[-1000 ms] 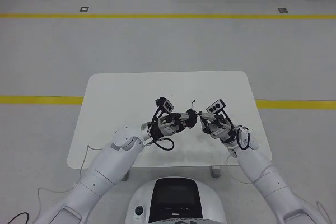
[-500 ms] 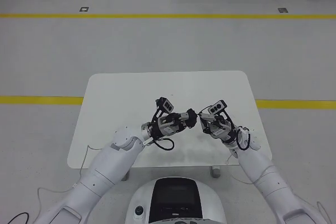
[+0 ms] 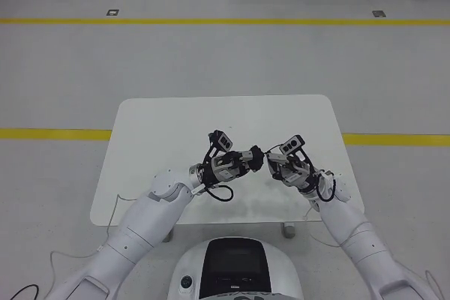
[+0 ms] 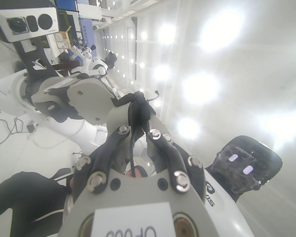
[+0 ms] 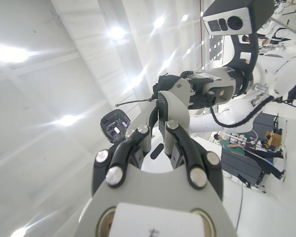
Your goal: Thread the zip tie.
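Both grippers meet tip to tip above the middle of the white table (image 3: 157, 142). A thin black zip tie (image 3: 264, 153) bridges them. In the left wrist view its strap (image 4: 132, 146) runs down between my left gripper's (image 4: 138, 110) shut fingers, and a short curled end (image 4: 155, 94) pokes out past the tips. In the right wrist view my right gripper (image 5: 157, 102) is shut on the tie, whose thin tail (image 5: 133, 102) sticks out sideways. The left gripper (image 5: 171, 82) sits right behind those fingertips, touching or nearly so. From above, the left gripper (image 3: 253, 158) and the right gripper (image 3: 273, 165) almost touch.
The tabletop around and under the arms is bare white. Yellow floor lines (image 3: 45, 134) run past the table on both sides. A black cable loops (image 3: 223, 192) under the left wrist.
The right wrist has shifted very slightly; both grippers stay together on the zip tie.
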Available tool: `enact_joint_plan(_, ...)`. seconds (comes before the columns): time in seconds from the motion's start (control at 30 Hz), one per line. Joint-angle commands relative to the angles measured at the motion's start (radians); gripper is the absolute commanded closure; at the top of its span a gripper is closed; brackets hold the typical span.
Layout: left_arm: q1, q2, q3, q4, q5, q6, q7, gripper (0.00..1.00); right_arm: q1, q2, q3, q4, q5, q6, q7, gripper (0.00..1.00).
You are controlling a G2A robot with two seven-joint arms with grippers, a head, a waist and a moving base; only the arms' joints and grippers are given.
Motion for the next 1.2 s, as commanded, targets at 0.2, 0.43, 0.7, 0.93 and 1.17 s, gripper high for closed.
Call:
enact_joint_plan(0.2,0.0,0.0,0.0,0.0,0.0,0.0,0.0,1.0,0.003,-0.002,0.009,0.015,-0.024,-0.008,0.0,1.0)
enact_joint_plan(0.43,0.0,0.0,0.0,0.0,0.0,0.0,0.0,1.0,0.004,-0.005,0.019,0.024,-0.037,-0.011,-0.003,1.0)
enact_joint_plan(0.7,0.0,0.0,0.0,0.0,0.0,0.0,0.0,1.0,0.004,-0.008,0.029,0.028,-0.05,-0.01,-0.007,1.0)
enact_joint_plan(0.93,0.0,0.0,0.0,0.0,0.0,0.0,0.0,1.0,0.003,-0.009,0.038,0.033,-0.062,-0.01,-0.01,1.0)
enact_joint_plan(1.17,0.0,0.0,0.0,0.0,0.0,0.0,0.0,1.0,0.001,-0.011,0.047,0.036,-0.072,-0.009,-0.011,1.0)
